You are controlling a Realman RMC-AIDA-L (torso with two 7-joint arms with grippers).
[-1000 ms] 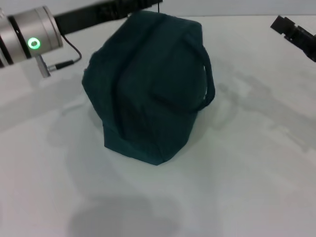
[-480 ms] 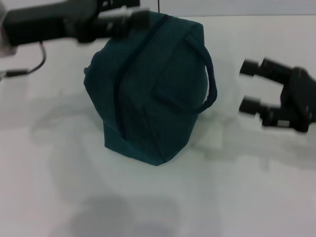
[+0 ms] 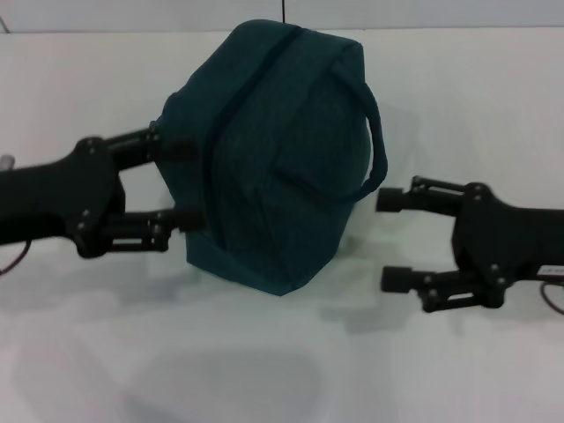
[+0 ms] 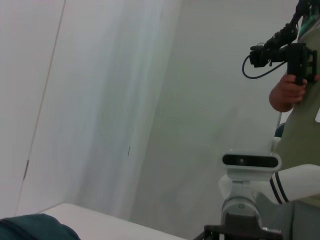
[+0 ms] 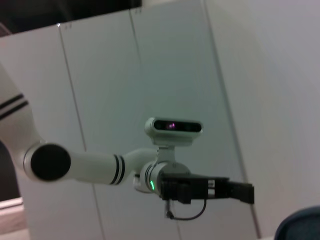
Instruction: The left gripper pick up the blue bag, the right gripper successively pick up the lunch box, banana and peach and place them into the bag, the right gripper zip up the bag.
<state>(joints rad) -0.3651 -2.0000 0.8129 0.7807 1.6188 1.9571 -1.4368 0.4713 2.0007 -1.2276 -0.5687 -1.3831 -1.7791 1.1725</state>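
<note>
- Centrally in the head view, the blue bag (image 3: 278,159) is sitting upright on the white table (image 3: 458,370), its top zip seam running from the near side up toward the far edge.
- One loop handle (image 3: 377,145) is arching out from the bag's right side; a stitched pocket panel is showing on the face turned toward the camera.
- On the left, the left gripper (image 3: 181,183) is lying level with its fingers pointing right, toward the bag.
- Its two fingers are standing spread apart, one above the other in the picture, with the upper fingertip (image 3: 176,148) and the lower one right at the bag's left side; whether they are touching the fabric is not clear.
- On the right, the right gripper (image 3: 394,240) is lying level too, pointing left toward the bag.
- Its fingers are also standing spread, holding nothing, and the upper fingertip is sitting just beside the handle and the bag's right side, with a small gap showing.
- Looking out from the left wrist, a corner of the bag (image 4: 35,227) is showing beside the table edge, with a pale wall behind, the right arm's white wrist camera (image 4: 250,161), and a person's hand (image 4: 287,92) holding a black device with a cable.
- Looking out from the right wrist, the left wrist camera (image 5: 174,127) is facing the lens above a white arm, and a small edge of the bag (image 5: 300,225) is peeking in at one corner.
</note>
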